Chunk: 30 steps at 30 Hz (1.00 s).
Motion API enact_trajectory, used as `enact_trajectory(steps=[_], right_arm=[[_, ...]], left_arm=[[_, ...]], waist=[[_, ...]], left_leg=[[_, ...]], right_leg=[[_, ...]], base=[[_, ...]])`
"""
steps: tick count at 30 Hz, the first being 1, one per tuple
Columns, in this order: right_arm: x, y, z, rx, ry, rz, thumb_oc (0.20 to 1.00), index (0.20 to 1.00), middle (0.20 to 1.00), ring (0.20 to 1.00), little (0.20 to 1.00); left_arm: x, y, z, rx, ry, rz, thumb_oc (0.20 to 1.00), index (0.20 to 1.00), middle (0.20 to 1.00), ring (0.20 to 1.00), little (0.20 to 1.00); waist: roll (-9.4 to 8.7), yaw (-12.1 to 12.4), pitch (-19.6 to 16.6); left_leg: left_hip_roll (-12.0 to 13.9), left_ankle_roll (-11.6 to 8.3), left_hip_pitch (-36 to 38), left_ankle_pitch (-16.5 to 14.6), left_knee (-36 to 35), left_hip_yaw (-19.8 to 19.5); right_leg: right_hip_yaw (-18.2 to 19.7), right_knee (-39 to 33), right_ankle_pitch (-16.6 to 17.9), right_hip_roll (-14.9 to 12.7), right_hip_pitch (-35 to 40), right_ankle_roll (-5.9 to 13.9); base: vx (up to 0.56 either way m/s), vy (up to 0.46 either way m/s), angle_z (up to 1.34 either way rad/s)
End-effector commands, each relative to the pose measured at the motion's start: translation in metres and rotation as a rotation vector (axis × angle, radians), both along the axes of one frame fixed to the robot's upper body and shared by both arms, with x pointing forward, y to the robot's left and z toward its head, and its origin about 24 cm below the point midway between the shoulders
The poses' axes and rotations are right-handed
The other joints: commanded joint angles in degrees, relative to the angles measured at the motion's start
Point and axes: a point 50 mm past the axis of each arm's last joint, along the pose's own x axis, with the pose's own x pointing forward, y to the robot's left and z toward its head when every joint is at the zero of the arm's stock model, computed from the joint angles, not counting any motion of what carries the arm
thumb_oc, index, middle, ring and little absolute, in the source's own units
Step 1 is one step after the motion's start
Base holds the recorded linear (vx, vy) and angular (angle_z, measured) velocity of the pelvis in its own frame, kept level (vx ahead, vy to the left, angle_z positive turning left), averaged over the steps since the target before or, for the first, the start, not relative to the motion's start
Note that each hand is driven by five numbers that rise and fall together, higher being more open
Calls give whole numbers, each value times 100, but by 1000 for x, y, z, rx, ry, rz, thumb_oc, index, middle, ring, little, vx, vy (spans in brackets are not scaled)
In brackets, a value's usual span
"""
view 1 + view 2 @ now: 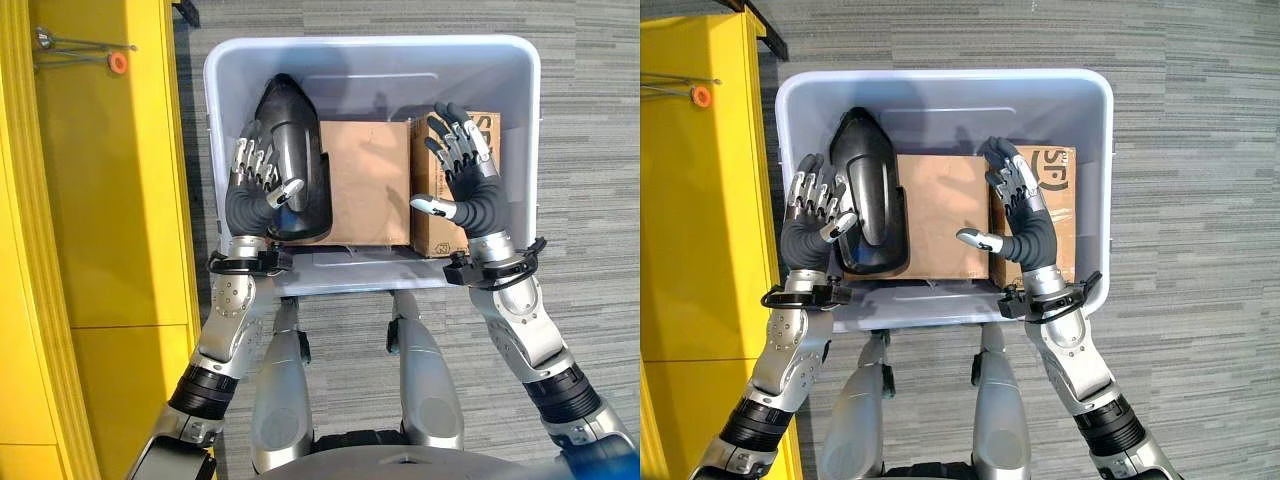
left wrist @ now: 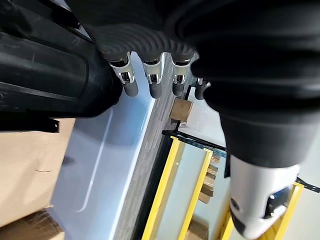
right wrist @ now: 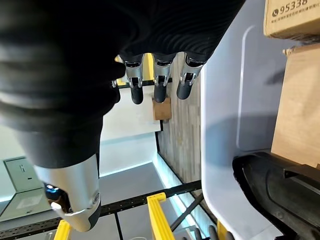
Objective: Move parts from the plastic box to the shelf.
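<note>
1. In front of you a pale grey rectangular plastic box (image 1: 522,130) stands on grey carpet (image 1: 1200,150), holding three things side by side.
2. At the box's left end a glossy black moulded plastic part (image 1: 865,190), rounded and narrowing toward the far wall, rests partly against a plain brown cardboard carton (image 1: 945,215) in the middle.
3. A second, printed cardboard carton (image 1: 1065,205) stands touching the plain one at the box's right end.
4. Your left hand (image 1: 255,175) is raised over the box's left side, palm toward the black part, fingers straight and spread with the thumb stretched toward the part's lower edge. In the left wrist view the fingertips (image 2: 131,89) lie just beside the part's black surface; you cannot tell from here whether they touch it.
5. Your right hand (image 1: 1018,205) is held upright over the seam between the two cartons, fingers extended and relaxed, thumb pointing toward the plain carton, holding nothing.
6. A yellow metal shelf frame (image 1: 90,200) stands along the box's left, just beside it.
7. All the parts lie in the box.
</note>
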Motion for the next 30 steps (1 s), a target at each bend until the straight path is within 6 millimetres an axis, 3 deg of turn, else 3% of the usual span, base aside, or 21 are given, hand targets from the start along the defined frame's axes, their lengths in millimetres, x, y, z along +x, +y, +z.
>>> enact_trajectory(steps=[1,13,30], right_arm=[[-14,1,29,32,-188,23,1000,1000,1000,1000,1000],[-15,-2,31,33,-208,3,1000,1000,1000,1000,1000],[-13,1,35,51,-220,-5,1000,1000,1000,1000,1000]], left_arm=[[-8,6,29,41,-177,51,1000,1000,1000,1000,1000],[-15,16,37,110,-240,171,1000,1000,1000,1000,1000],[-4,21,29,97,-182,250,1000,1000,1000,1000,1000]], waist=[[-187,37,-121],[-211,100,-22],[-293,132,92]], left_leg=[[19,-5,6,101,202,60],[12,-7,-114,121,184,0],[-41,32,-434,92,279,-71]], right_leg=[[102,640,-121,-12,43,262],[16,609,-132,-26,-7,263],[-50,640,-154,-34,-196,242]], base=[[0,0,0],[0,-3,1],[0,1,2]])
